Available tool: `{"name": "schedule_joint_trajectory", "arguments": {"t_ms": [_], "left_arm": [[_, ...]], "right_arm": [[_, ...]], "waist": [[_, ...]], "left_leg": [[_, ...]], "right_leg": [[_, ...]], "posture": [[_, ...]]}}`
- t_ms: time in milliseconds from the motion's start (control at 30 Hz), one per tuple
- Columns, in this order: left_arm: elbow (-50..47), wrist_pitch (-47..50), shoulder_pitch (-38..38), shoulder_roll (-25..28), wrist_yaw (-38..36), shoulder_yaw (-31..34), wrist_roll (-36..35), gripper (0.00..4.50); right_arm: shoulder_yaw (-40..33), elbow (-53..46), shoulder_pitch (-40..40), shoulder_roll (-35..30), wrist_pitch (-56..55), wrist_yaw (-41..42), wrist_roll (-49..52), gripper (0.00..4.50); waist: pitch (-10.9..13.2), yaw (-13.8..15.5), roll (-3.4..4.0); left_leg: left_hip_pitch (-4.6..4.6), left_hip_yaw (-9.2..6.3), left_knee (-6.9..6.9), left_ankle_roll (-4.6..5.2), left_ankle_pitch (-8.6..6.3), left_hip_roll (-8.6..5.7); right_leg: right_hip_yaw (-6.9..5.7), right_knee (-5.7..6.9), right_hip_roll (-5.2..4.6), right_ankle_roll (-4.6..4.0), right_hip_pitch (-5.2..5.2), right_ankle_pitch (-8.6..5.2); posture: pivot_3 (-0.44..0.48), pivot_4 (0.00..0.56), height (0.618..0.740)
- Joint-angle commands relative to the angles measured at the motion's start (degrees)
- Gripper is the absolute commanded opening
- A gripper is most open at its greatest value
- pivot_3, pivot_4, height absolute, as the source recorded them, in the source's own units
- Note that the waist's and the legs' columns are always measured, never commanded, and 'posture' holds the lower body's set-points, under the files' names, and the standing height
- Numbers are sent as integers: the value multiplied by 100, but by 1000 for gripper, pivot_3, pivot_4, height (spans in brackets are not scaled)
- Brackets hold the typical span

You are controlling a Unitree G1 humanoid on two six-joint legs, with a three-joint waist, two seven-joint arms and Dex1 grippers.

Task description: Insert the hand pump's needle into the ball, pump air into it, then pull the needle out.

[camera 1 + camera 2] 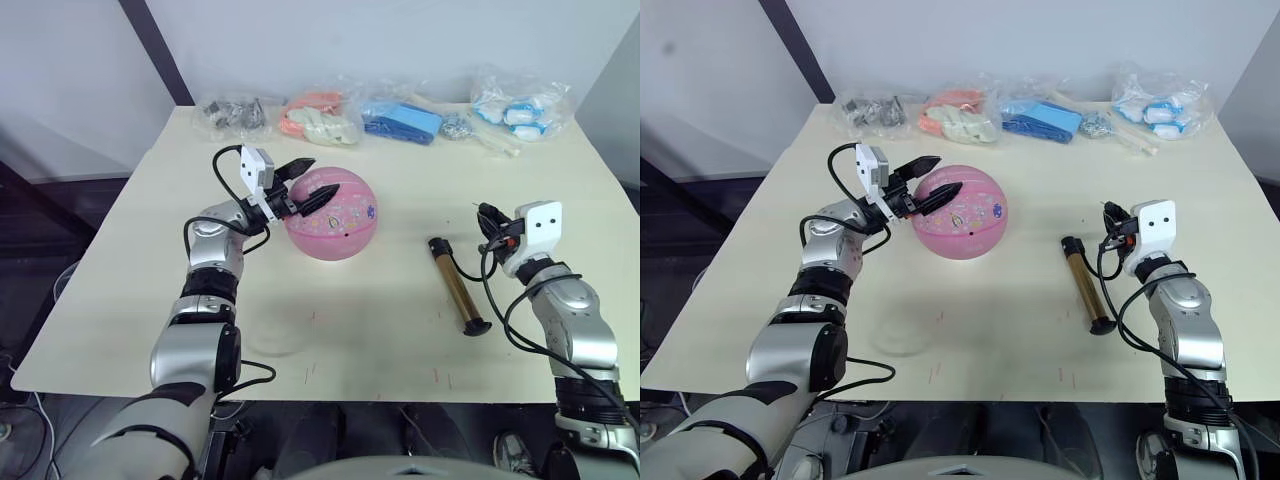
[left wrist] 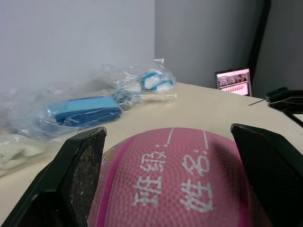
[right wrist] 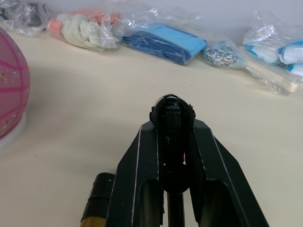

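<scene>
Your left arm reaches forward over the table, its left gripper [image 1: 303, 185] spread wide, fingers [image 2: 78, 175] flanking the ball [image 1: 335, 215]. Your right gripper [image 1: 489, 224] is raised, fingers clamped on the hand pump's [image 1: 456, 285] hose end.

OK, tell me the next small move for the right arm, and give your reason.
Probably move the hose end a little farther from the ball, then let go of it. The right gripper is shut on the hose end, away from the ball, while the pump lies on the table between them. The left gripper straddles the ball's top, open, seemingly steadying it.
</scene>
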Motion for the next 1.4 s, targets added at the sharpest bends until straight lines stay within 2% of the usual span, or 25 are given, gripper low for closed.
{"name": "schedule_joint_trajectory", "arguments": {"t_ms": [33, 100, 367, 500, 733, 967, 1100, 1400], "left_arm": [[-519, 457, 72, 123, -308, -63, -129, 4500], [-843, 692, 85, 212, -481, -63, -236, 4500], [-1647, 1211, 208, 592, -868, -18, -416, 4500], [-1939, 1418, 250, 707, -920, 57, -587, 4500], [-2708, 1919, 569, 1368, -1672, 46, -960, 4500], [-3268, 2039, 1369, 2145, -2567, -31, -1098, 4500], [-3568, 2026, 1872, 2424, -2625, 6, -1229, 4500], [-4095, 1877, 2746, 2655, -2579, 264, -1432, 4500]], "right_arm": [[19, -243, -66, -54, 31, -10, 104, 117], [34, -256, -74, -57, 50, -24, 117, 117], [22, -291, -69, -95, 96, -4, 159, 117], [15, -293, -47, -117, 82, 7, 173, 117], [-70, -257, -4, -204, 87, 56, 246, 117], [-271, -27, 81, -301, 73, 67, 422, 117], [-460, 129, 157, -280, 108, 58, 596, 117], [-801, 358, 338, -96, 631, -78, 1202, 117]], "waist": [[10, -1, -9], [24, -5, -20], [79, -25, -41], [93, -54, -44], [101, -175, -34], [105, -150, -30], [106, -141, -29], [108, -146, -25]], "left_leg": [[-19, 0, 0, -1, 1, 0], [-73, 1, 18, -6, 4, -1], [-153, 9, 28, -9, 6, -5], [-156, 13, 31, -9, 6, -5], [-156, 19, 50, -9, 6, -2], [-157, 20, 75, -8, 7, 2], [-156, 22, 82, -8, 7, 3], [-142, 34, 95, -8, 7, 9]], "right_leg": [[0, -1, 0, 0, -20, 0], [1, 7, 0, -3, -69, 2], [1, 8, -6, -9, -148, 6], [-1, 9, -8, -12, -152, 7], [4, 20, -3, -30, -152, 18], [8, 30, 5, -46, -150, 28], [12, 36, 6, -50, -150, 31], [32, 78, 11, -54, -152, 33]], "posture": [[0, 150, 738], [0, 150, 738], [0, 150, 738], [0, 150, 738], [0, 150, 738], [0, 150, 738], [0, 150, 738], [0, 150, 738]]}}
